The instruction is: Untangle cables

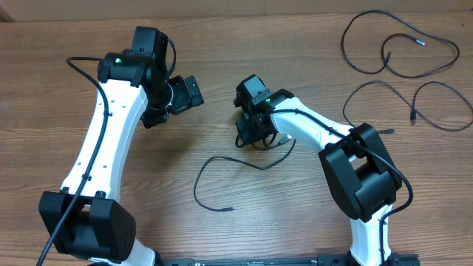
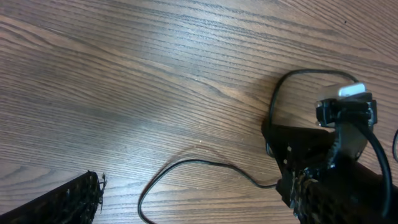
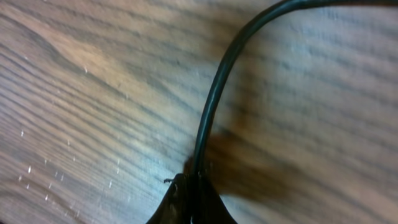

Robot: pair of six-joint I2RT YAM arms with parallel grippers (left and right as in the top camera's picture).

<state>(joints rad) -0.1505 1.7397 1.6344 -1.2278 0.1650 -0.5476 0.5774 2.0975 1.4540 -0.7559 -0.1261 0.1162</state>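
Wood surface (image 1: 295,44). Two cords (image 1: 383,53) far right, loose, not crossed: that part looks done. Third cord (image 2: 199,162) in middle, right jaws pinched shut on it. Left jaws wide, empty. Left to do: lay third cord out.

Look at this table (image 1: 222,44): brown wood grain, matt with a faint sheen. Up close the cable (image 3: 214,106) is smooth black sheathing, slightly glossy. The left arm (image 1: 111,133) wears glossy white plastic shells, and the left gripper (image 2: 196,194) has rough, ridged black fingers (image 2: 68,202).
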